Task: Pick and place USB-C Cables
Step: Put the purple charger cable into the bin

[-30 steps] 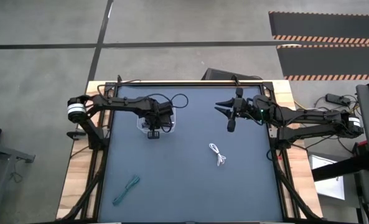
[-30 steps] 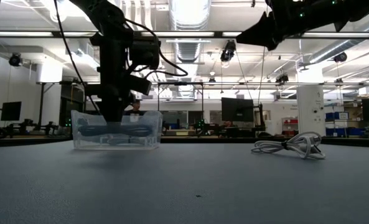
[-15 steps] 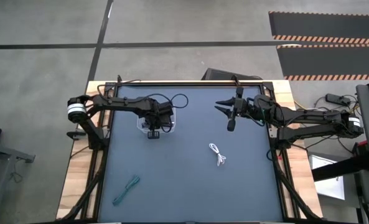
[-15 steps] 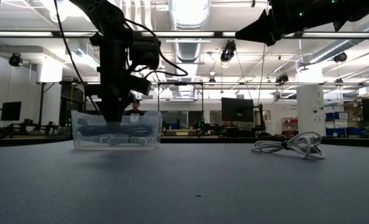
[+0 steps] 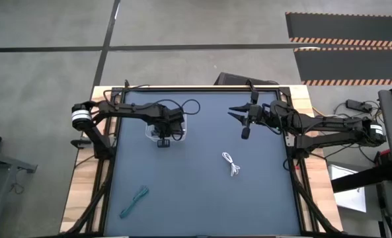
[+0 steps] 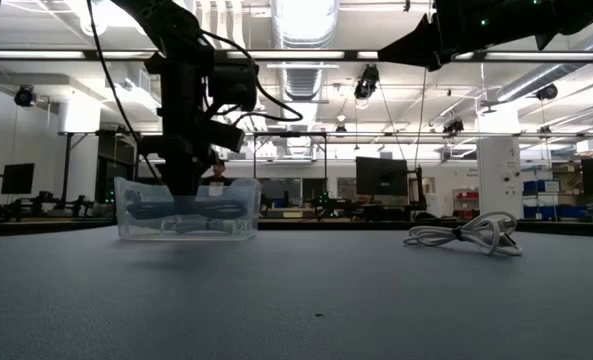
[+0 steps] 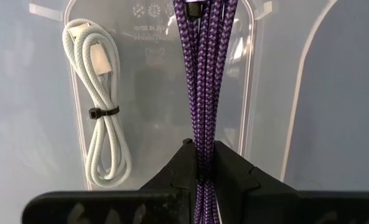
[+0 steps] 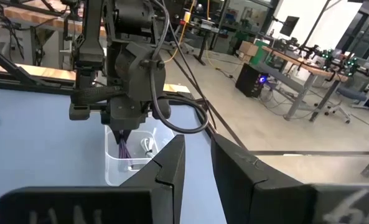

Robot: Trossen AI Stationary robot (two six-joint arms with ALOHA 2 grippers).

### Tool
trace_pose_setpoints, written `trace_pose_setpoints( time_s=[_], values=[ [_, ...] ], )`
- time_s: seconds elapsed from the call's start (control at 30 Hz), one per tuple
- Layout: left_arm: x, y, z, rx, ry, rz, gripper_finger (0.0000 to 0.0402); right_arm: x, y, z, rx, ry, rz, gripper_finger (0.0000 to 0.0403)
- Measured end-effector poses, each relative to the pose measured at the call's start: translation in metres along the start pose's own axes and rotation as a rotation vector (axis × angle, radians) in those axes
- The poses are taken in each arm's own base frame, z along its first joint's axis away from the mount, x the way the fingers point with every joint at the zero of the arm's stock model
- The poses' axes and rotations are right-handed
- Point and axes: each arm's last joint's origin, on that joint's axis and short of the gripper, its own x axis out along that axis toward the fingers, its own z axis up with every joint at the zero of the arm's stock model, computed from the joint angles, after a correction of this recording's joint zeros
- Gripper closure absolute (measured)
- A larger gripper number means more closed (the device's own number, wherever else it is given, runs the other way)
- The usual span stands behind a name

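My left gripper [image 5: 164, 137] points down into the clear box [image 5: 183, 131] at the table's far left and is shut on the purple cable bundle [image 7: 204, 68]. A white cable bundle [image 7: 100, 112] lies on the box floor beside it. The low view shows the left gripper [image 6: 181, 180] reaching inside the clear box [image 6: 238, 205]. A second white cable [image 5: 231, 163] lies on the table right of centre, also seen in the low view [image 6: 468, 233]. The teal cable [image 5: 134, 202] lies near the near-left corner. My right gripper [image 5: 233, 113] hovers open, high over the far middle of the table. My left gripper pinches the purple bundle between its two fingers [image 7: 231, 168], near one end of the bundle [image 7: 203, 152], with several strands together. The fingers come from above, pointing down into the box. The bundle runs on straight from the fingertips along the box floor.
The dark mat [image 5: 202, 198] has bare room in the middle and at the near right. A black frame rail [image 5: 295, 192] runs along the table's sides. Behind the table the low view shows a workshop with desks and monitors [image 6: 381, 175].
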Motion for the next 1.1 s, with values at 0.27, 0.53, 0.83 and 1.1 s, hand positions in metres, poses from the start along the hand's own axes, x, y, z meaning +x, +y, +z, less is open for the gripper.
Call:
trace_pose_setpoints(
  time_s=[0.27,0.53,0.83,1.1],
  values=[
    [0.0,0.0004,0.001,-0.001,-0.011,0.003,0.0383,0.0,0.0,0.0,-0.002,0.0,0.0,0.0335],
    [0.0,0.0004,0.0011,-0.001,-0.012,0.003,0.0383,0.0,0.0,0.0,0.0,0.0,0.0,0.0335],
    [0.0,0.0004,0.0011,-0.001,-0.012,0.003,0.0383,0.0,0.0,-0.0001,0.0,0.001,0.0,0.0335],
    [0.0,0.0003,0.0009,0.0,-0.009,0.003,0.0383,0.0,0.0001,-0.0004,0.001,0.004,0.001,0.0335]
  ],
)
